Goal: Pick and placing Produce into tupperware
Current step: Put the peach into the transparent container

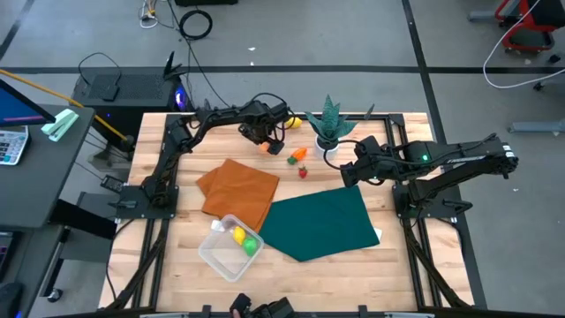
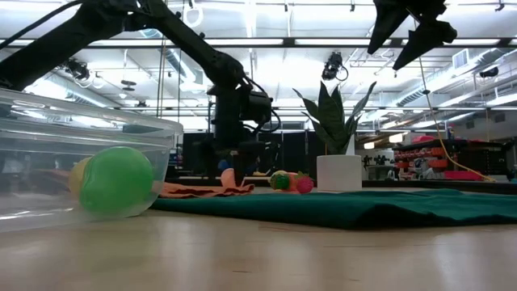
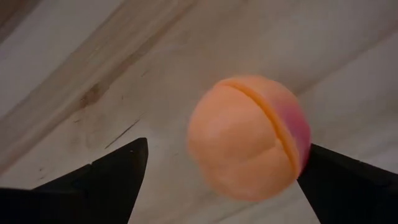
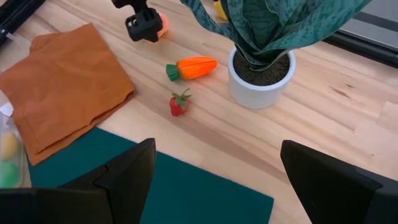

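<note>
My left tool is down at the far side of the counter, and the peach-orange fruit sits right between its two fingers, which stand wide apart with bare wood showing on one side of the fruit. On the other side the fruit looks close to the finger, perhaps touching; my wrist view is too blurred there to be sure. The fruit is round, so its axis does not matter; only its seam runs slantwise across the gap. Closing straight in should catch it, I judge.

This arm is plainly the nearer one. My right tool hangs raised and wide open beside the potted plant, with the carrot and the small red strawberry lying ahead of it on the bare counter.

The tupperware lies well apart, at the near edge beyond the orange cloth, already holding a yellow piece and a green piece.
</note>
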You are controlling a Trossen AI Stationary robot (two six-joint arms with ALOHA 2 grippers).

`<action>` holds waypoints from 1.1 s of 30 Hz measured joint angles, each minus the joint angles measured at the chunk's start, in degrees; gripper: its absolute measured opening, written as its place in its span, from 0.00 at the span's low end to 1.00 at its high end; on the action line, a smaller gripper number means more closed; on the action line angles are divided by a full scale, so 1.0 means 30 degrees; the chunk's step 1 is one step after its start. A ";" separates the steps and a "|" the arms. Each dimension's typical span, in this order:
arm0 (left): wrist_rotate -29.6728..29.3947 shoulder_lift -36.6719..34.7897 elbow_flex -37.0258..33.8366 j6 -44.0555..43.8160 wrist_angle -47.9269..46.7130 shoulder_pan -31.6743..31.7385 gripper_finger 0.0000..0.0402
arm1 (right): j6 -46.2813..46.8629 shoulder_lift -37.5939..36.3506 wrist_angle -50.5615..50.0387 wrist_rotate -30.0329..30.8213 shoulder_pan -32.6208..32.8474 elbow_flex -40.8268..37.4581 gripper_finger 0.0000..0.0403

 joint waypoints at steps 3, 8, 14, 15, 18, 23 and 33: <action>-0.0036 0.0000 -0.0021 -0.0916 0.0170 0.0000 0.97 | -0.0046 0.0005 -0.0002 -0.0001 -0.0001 0.0001 0.78; -0.0036 0.0000 -0.0014 -0.1623 0.1078 -0.0123 0.97 | -0.0075 0.0005 -0.0002 0.0006 -0.0006 0.0001 0.78; 0.0166 0.0000 -0.0014 -0.2118 0.1658 -0.0339 0.97 | -0.0097 0.0005 -0.0002 0.0006 -0.0007 0.0001 0.78; 0.0193 0.0000 -0.0014 -0.2097 0.1658 -0.0357 0.97 | -0.0110 0.0005 -0.0002 0.0006 -0.0001 0.0001 0.78; 0.0197 0.0000 -0.0014 -0.2021 0.1652 -0.0342 0.97 | -0.0228 0.0005 -0.0002 0.0013 -0.0002 -0.0003 0.78; 0.0190 0.0000 -0.0014 -0.1868 0.1657 -0.0328 0.97 | -0.0354 0.0005 -0.0002 0.0254 -0.0005 0.0001 0.78; 0.0194 0.0000 -0.0014 -0.1810 0.1667 -0.0328 0.97 | -0.0388 0.0005 -0.0002 0.0261 -0.0007 0.0001 0.78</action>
